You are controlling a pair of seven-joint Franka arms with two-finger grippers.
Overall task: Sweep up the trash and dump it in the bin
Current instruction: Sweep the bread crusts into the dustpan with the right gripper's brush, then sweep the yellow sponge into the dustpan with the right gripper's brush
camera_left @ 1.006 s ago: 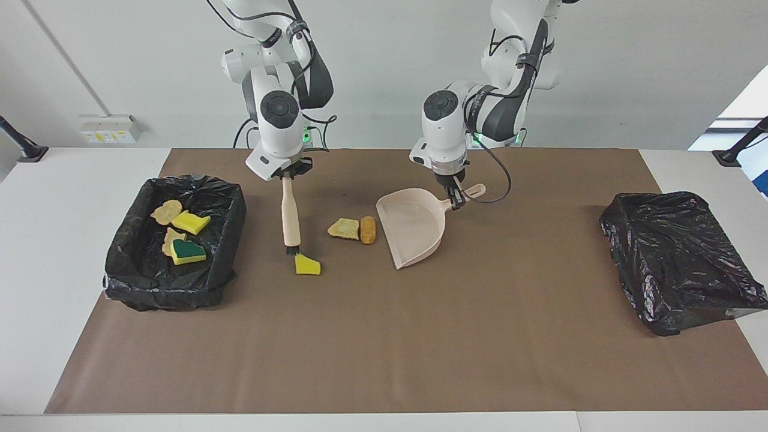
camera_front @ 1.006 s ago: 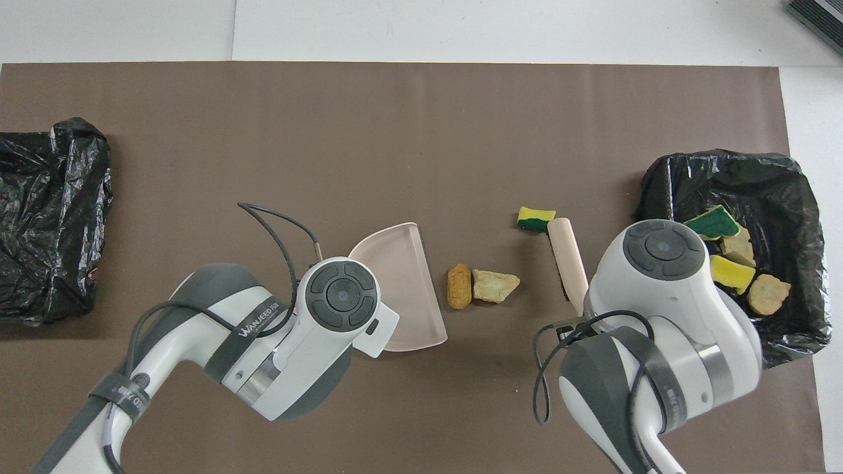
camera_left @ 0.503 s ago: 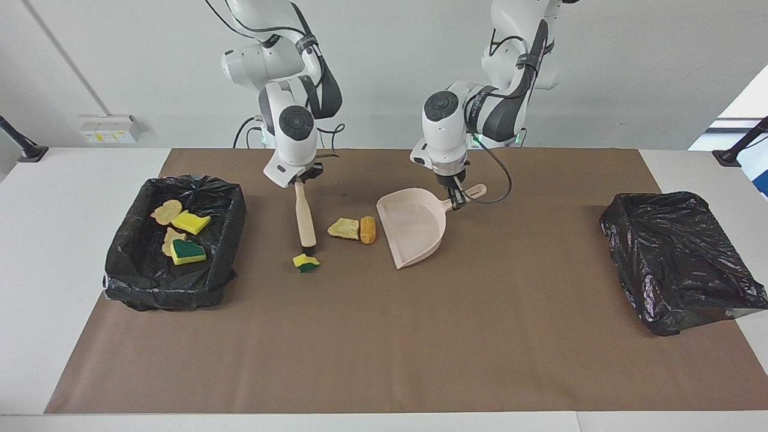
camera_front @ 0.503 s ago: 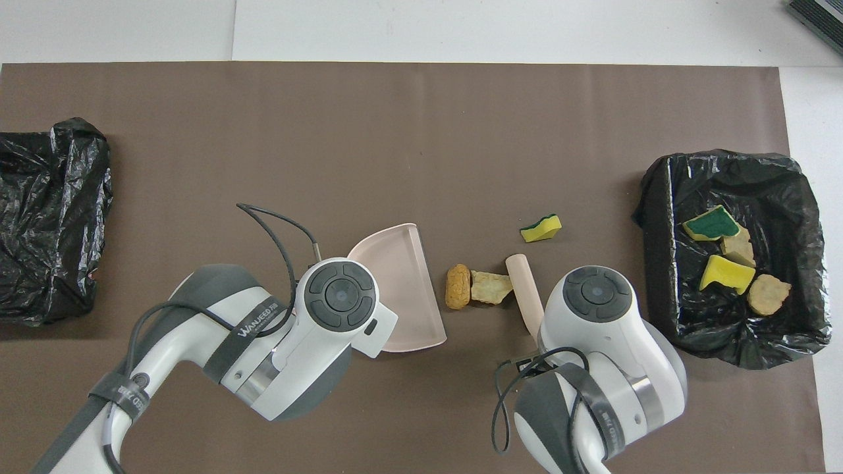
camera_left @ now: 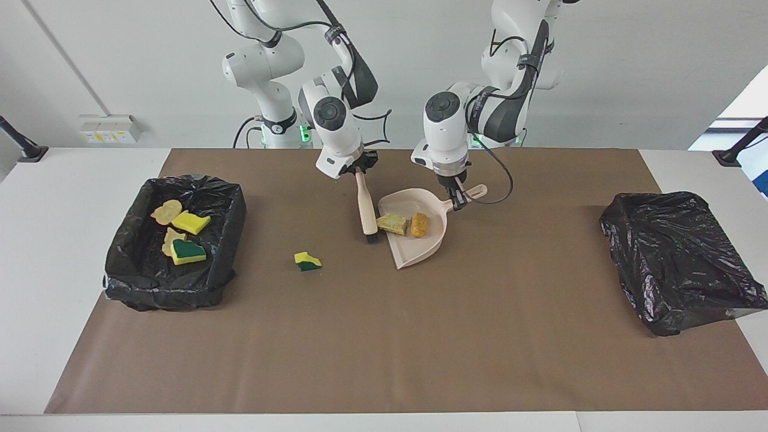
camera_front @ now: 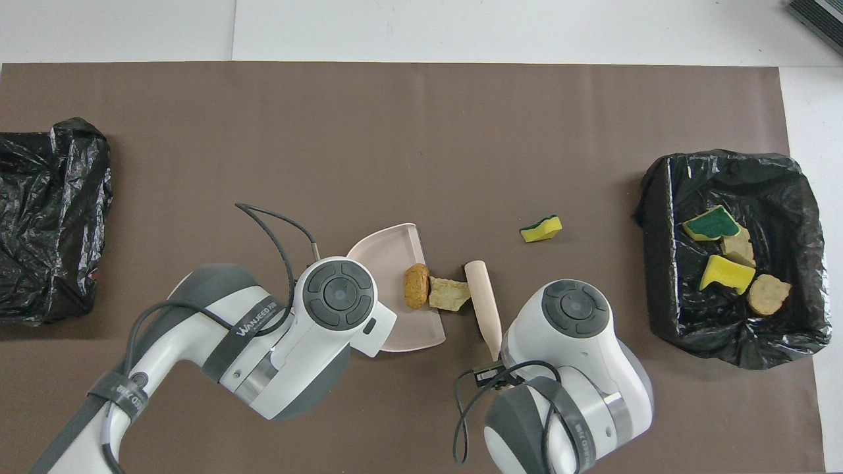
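My right gripper [camera_left: 357, 170] is shut on the beige-handled brush [camera_left: 366, 207] [camera_front: 482, 303], whose dark bristles rest on the mat at the mouth of the pale pink dustpan [camera_left: 420, 249] [camera_front: 385, 253]. My left gripper [camera_left: 457, 201] is shut on the dustpan's handle and holds the pan flat on the mat. Two pieces of trash lie inside the pan: a tan bread lump [camera_left: 392, 223] [camera_front: 449, 293] and an orange one [camera_left: 419, 224] [camera_front: 416, 286]. A yellow-and-green sponge piece [camera_left: 307, 261] [camera_front: 541, 228] lies alone on the mat between the brush and the bin [camera_left: 228, 240] [camera_front: 658, 263].
The black-lined bin at the right arm's end holds several sponge and bread scraps. A second black-lined bin [camera_left: 678, 258] [camera_front: 46, 217] stands at the left arm's end. A brown mat [camera_left: 384, 348] covers the white table.
The right gripper swept the brush toward the dustpan, pushing both bread lumps into it. The sponge piece rolled a little and stayed on the mat. Dustpan and left arm held still.
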